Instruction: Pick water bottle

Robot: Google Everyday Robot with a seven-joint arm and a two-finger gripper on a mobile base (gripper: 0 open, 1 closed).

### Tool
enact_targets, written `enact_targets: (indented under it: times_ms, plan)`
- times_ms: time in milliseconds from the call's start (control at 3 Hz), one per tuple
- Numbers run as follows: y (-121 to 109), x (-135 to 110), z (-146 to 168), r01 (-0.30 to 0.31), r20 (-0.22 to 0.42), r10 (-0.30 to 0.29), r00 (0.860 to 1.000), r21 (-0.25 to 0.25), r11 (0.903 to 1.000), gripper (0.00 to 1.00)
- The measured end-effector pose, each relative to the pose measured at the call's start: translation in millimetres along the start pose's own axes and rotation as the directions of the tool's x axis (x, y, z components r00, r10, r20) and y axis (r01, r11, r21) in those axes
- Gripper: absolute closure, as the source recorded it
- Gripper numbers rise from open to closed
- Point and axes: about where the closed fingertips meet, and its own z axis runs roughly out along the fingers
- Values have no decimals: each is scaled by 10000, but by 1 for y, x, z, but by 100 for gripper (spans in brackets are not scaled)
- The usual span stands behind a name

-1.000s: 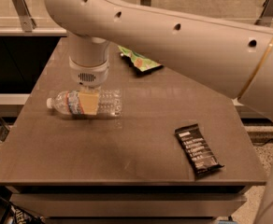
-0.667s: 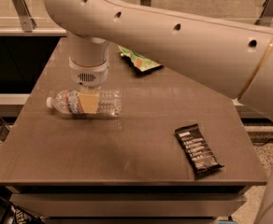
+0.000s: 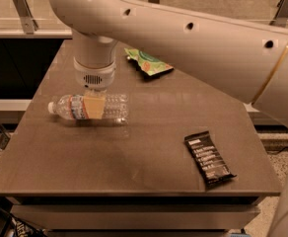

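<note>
Gripper (image 3: 94,107) at the water bottle (image 3: 115,108) lying on the table (image 3: 134,157).

The gripper is seen at the left-centre of the table, directly over the bottle's middle. A tan part of it is laid across the front of the bottle, its far side is hidden behind the bottle, and whether the bottle is clasped or merely straddled cannot be told. The bottle lies on its side, white cap to the left, its label band partly covered. The broad white arm (image 3: 183,38) blocks much of the upper scene and is cut off at the right edge. A green snack packet (image 3: 148,63) is partly hidden beneath it; a black snack bar (image 3: 209,159) lies well apart, near the front right corner.
</note>
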Motion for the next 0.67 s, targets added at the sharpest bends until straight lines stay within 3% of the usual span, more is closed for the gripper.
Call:
enact_targets:
  times_ms: [667]
  plan:
    - [-14, 5, -33, 463, 762, -472, 9960, 139, 9988, 100]
